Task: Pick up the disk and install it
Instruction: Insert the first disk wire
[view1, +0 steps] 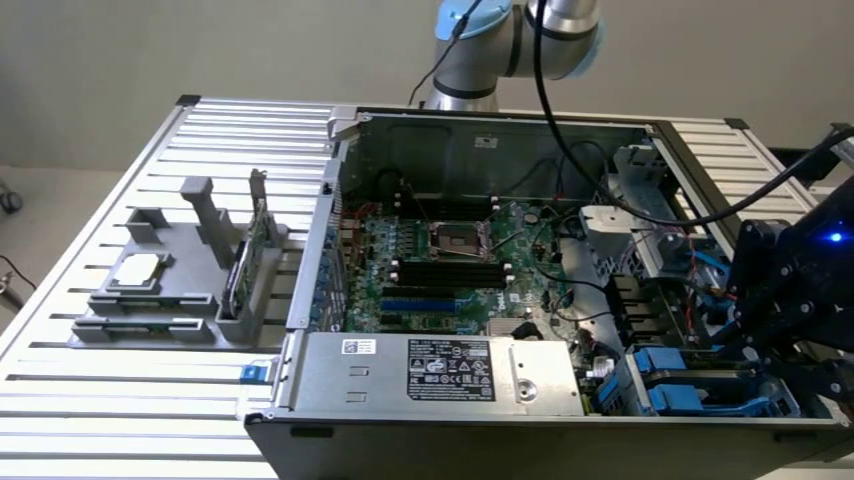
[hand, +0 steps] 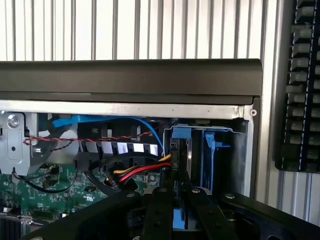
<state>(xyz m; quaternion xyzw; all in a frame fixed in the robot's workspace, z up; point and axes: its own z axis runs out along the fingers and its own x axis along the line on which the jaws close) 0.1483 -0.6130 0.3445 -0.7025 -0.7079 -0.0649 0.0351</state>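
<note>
Gripper (hand: 176, 200) clamping disk (hand: 178, 165), edge-on, upright

A plain beige wall (view1: 240, 50) stands behind a slatted metal surface (view1: 160, 400) of pale ribbed aluminium. Grey floor (view1: 40, 210) shows past the surface's edge at the exterior view's left. The light is soft and even, with no hard shadows.

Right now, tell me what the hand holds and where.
The hand grips the disk by its near edge, standing on edge in the blue bay.
</note>
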